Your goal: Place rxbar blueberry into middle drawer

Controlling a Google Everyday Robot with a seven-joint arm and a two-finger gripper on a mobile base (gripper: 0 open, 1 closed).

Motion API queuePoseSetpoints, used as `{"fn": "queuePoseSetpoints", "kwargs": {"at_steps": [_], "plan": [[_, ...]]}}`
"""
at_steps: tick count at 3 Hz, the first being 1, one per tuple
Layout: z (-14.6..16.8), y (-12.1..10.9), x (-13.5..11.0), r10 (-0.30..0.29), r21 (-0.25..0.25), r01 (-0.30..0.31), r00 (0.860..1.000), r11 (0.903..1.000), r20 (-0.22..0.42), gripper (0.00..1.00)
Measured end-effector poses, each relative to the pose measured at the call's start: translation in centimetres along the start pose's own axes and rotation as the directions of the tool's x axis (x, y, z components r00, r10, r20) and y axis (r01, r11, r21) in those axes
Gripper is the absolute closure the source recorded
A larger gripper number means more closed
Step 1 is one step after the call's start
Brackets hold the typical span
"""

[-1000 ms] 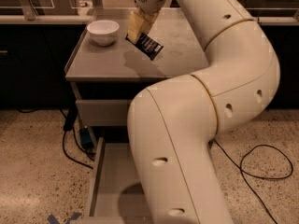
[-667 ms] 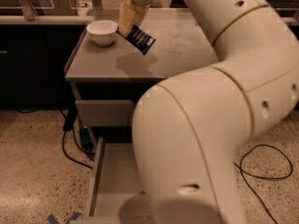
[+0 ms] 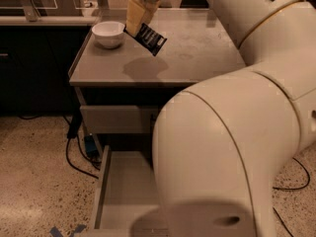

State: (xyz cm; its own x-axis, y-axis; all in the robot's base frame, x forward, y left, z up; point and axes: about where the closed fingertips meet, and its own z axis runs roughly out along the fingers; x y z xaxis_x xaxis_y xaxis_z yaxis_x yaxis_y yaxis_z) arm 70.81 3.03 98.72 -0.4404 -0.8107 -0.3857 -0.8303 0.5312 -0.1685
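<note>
My gripper (image 3: 137,26) hangs above the left part of the cabinet top, shut on the rxbar blueberry (image 3: 148,38), a dark wrapper with white lettering that tilts down to the right, clear of the surface. Its shadow falls on the countertop (image 3: 197,53) below. The middle drawer (image 3: 123,191) stands pulled out at the bottom of the cabinet, light grey with low side walls; my arm (image 3: 222,147) hides its right half.
A white bowl (image 3: 108,32) sits on the countertop just left of the gripper. A shut grey drawer front (image 3: 116,118) lies above the open drawer. Black cables (image 3: 74,157) and a blue object trail on the speckled floor at the left.
The gripper with the bar has shifted a little left and up. The arm has swung and fills more of the right side.
</note>
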Motion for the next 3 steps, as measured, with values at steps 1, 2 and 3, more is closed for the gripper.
{"fn": "queuePoseSetpoints", "kwargs": {"at_steps": [1, 2, 3], "plan": [[0.2, 1.2, 0.3, -0.001, -0.047, 0.003, 0.999, 0.9989, 0.034, 1.00], [-0.9, 3.4, 0.6, 0.013, -0.067, -0.008, 0.998, 0.9977, 0.067, 1.00], [-2.7, 8.3, 0.8, 0.005, -0.081, -0.002, 0.999, 0.9968, 0.037, 1.00]]}}
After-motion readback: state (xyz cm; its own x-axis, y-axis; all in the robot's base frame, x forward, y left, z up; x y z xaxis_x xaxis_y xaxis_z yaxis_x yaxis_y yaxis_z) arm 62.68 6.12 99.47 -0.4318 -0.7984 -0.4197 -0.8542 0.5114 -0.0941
